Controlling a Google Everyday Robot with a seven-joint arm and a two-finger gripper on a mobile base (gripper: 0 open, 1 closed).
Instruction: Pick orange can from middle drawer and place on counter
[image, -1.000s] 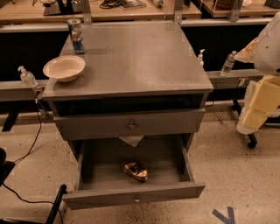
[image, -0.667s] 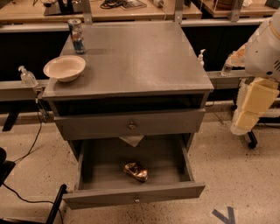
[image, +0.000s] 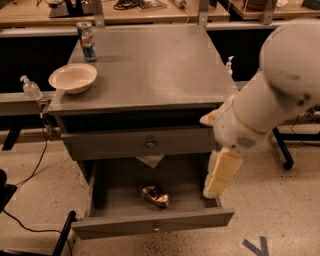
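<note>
Hand (image: 216, 184) hangs as a pale cream block at the end of the big white arm (image: 280, 95), low over the right side of the open middle drawer (image: 150, 228), just inside or above its right wall; which of the two cannot be told. Its two fingers show, spread wide open, and nothing shows in its hold. The arm fills the right of the view, blurred, and its upper part is cut off by the edge.

The orange can (image: 155, 196) lies on its side on the drawer floor, near the middle and towards the front, well left of the hand and apart from it. It looks crumpled and glinting; its ends are hard to make out. The back of the drawer lies in shadow under the shut upper drawer (image: 125, 146), where a pale scrap (image: 150, 160) hangs down.

Above, the grey table (image: 155, 65) carries a cream bowl (image: 73, 78) near its left edge and a tall blue, red and silver can (image: 86, 41) upright at its rear left corner. A clear pump bottle (image: 31, 89) stands off to the left of it, and a second small bottle (image: 229, 65) peeks out past the right edge, half hidden. Wooden tabletops (image: 165, 14) run along the top, their clutter cut off.
</note>
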